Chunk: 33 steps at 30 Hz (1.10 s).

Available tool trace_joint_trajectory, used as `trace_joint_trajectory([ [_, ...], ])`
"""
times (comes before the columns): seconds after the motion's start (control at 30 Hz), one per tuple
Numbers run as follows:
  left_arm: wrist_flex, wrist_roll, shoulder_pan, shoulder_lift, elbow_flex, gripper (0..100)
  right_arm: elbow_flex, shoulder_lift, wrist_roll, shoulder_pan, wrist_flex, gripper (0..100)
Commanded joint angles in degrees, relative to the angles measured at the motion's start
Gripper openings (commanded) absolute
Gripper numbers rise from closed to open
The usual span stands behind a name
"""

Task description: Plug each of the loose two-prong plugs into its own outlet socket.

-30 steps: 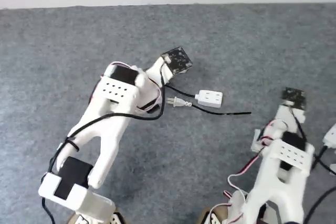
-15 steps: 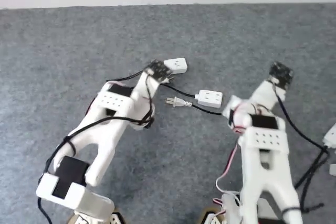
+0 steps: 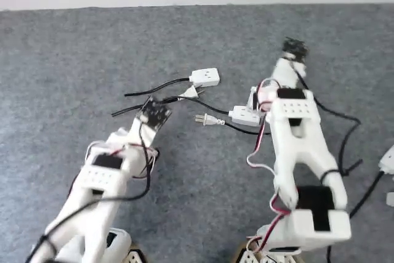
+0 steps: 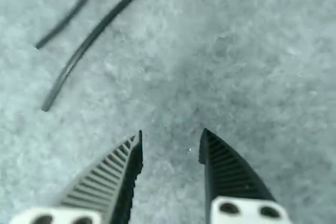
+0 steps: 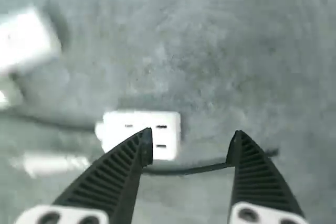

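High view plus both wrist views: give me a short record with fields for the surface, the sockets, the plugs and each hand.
surface: grey carpet
sockets: two white ones, far socket and near socket, the latter partly hidden by an arm
plugs: two, both loose; far plug lies close by the far socket, near plug lies beside the near socket, apart from it
plugged in: none
left hand: open, empty, over bare carpet
right hand: open, empty, near socket beside one fingertip
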Motion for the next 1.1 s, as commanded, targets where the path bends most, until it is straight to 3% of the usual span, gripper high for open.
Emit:
trace_joint_trajectory([
  [0.0,-3.0,-0.6,-0.4,-8.1,3.5,17,-10.8,3.8,27.2,0.0,9.1,22.6],
  [0.33,-3.0,-0.7,-0.4,-9.8,4.4,17,-24.3,19.5,53.9,1.8,13.9,22.6],
  [0.53,-2.7,-2.9,-0.4,-9.8,4.5,17,-29.5,22.3,60.8,-0.2,16.5,22.9],
  [0.77,-2.7,-2.9,-0.4,-9.8,4.5,17,-36.7,22.8,74.7,-2.7,35.9,22.9],
  [1.07,-2.5,-4.5,-0.4,-9.8,4.6,17,-37.2,22.9,81.5,-3.5,35.2,22.6],
])
